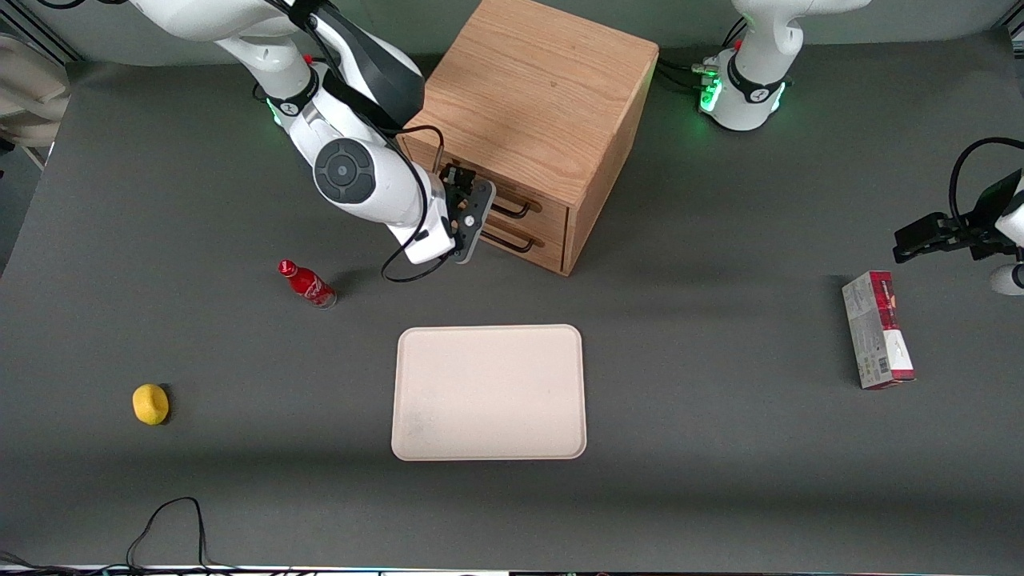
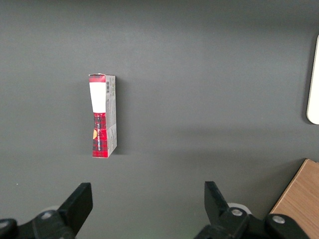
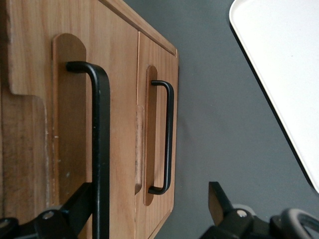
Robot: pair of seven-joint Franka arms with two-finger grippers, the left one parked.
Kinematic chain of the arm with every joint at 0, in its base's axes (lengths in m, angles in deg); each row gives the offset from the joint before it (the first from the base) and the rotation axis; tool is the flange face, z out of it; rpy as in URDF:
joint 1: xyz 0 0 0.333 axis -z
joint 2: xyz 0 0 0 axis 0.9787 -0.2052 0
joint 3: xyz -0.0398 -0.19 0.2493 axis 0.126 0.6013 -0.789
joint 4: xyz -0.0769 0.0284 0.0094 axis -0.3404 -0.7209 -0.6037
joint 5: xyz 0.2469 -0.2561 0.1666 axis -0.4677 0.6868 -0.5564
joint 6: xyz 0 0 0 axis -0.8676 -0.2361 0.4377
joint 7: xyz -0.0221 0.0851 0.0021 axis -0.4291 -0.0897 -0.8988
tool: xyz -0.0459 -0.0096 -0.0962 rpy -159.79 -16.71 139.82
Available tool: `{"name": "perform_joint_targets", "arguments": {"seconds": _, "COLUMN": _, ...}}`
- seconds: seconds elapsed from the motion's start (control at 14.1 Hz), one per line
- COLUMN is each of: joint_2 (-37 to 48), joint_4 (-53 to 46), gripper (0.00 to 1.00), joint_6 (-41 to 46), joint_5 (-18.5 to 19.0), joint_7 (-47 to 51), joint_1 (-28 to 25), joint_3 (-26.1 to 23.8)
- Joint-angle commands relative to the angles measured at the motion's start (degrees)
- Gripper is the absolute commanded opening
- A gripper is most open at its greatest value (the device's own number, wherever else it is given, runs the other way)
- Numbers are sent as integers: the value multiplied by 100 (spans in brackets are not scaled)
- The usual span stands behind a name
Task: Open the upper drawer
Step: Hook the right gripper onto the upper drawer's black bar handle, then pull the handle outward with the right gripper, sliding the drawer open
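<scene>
Now open claw (image 1: 472, 210) fronts upper drawer (image 1: 512, 202).

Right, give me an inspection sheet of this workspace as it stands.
Surface: dark grey table, flat.
Job's things: upper drawer looks shut, its black handle running between the gripper's fingers; lower drawer shut.
Clutter: beige tray nearer the front camera than the cabinet; red bottle; yellow lemon-like thing; red and white carton toward the parked arm's end.
Grippers: gripper open at the upper drawer's front.
Cables: black loop at the table edge nearest the front camera.
Surroundings: beige chair-like object and metal frame past the table's far-left corner.
</scene>
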Motion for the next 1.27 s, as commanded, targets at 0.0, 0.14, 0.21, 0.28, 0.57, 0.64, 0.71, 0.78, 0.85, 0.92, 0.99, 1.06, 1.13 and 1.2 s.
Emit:
{"name": "perform_joint_targets", "arguments": {"seconds": 0.0, "joint_2": -89, "joint_4": -21, "gripper": 100, "joint_6": -100, "joint_5": 114, "joint_7": -98, "joint_1": -34, "joint_3": -4}}
{"name": "perform_joint_targets", "arguments": {"seconds": 0.14, "joint_2": -97, "joint_4": -21, "gripper": 100, "joint_6": -117, "joint_5": 114, "joint_7": -106, "joint_1": -34, "joint_3": 5}}
{"name": "perform_joint_targets", "arguments": {"seconds": 0.21, "joint_2": -115, "joint_4": -21, "gripper": 100, "joint_6": -144, "joint_5": 167, "joint_7": -115, "joint_1": -34, "joint_3": 5}}
{"name": "perform_joint_targets", "arguments": {"seconds": 0.28, "joint_2": -176, "joint_4": -21, "gripper": 100, "joint_6": -170, "joint_5": 315, "joint_7": -107, "joint_1": -34, "joint_3": 5}}
{"name": "perform_joint_targets", "arguments": {"seconds": 0.57, "joint_2": -326, "joint_4": -100, "gripper": 100, "joint_6": -188, "joint_5": 650, "joint_7": -115, "joint_1": 1, "joint_3": 22}}
{"name": "perform_joint_targets", "arguments": {"seconds": 0.64, "joint_2": -378, "joint_4": -178, "gripper": 100, "joint_6": -188, "joint_5": 711, "joint_7": -133, "joint_1": 1, "joint_3": 75}}
{"name": "perform_joint_targets", "arguments": {"seconds": 0.71, "joint_2": -492, "joint_4": -318, "gripper": 100, "joint_6": -144, "joint_5": 799, "joint_7": -116, "joint_1": 1, "joint_3": 136}}
{"name": "perform_joint_targets", "arguments": {"seconds": 0.78, "joint_2": -562, "joint_4": -407, "gripper": 100, "joint_6": -126, "joint_5": 878, "joint_7": -107, "joint_1": 1, "joint_3": 145}}
{"name": "perform_joint_targets", "arguments": {"seconds": 0.85, "joint_2": -633, "joint_4": -486, "gripper": 100, "joint_6": -126, "joint_5": 922, "joint_7": -115, "joint_1": 18, "joint_3": 154}}
{"name": "perform_joint_targets", "arguments": {"seconds": 0.92, "joint_2": -720, "joint_4": -600, "gripper": 100, "joint_6": -118, "joint_5": 984, "joint_7": -124, "joint_1": 19, "joint_3": 172}}
{"name": "perform_joint_targets", "arguments": {"seconds": 0.99, "joint_2": -800, "joint_4": -758, "gripper": 100, "joint_6": -100, "joint_5": 1054, "joint_7": -133, "joint_1": 19, "joint_3": 241}}
{"name": "perform_joint_targets", "arguments": {"seconds": 1.06, "joint_2": -853, "joint_4": -864, "gripper": 100, "joint_6": -65, "joint_5": 1090, "joint_7": -133, "joint_1": 19, "joint_3": 294}}
{"name": "perform_joint_targets", "arguments": {"seconds": 1.13, "joint_2": -862, "joint_4": -986, "gripper": 100, "joint_6": 5, "joint_5": 1099, "joint_7": -133, "joint_1": 19, "joint_3": 356}}
{"name": "perform_joint_targets", "arguments": {"seconds": 1.2, "joint_2": -879, "joint_4": -1144, "gripper": 100, "joint_6": 101, "joint_5": 1099, "joint_7": -133, "joint_1": 19, "joint_3": 409}}
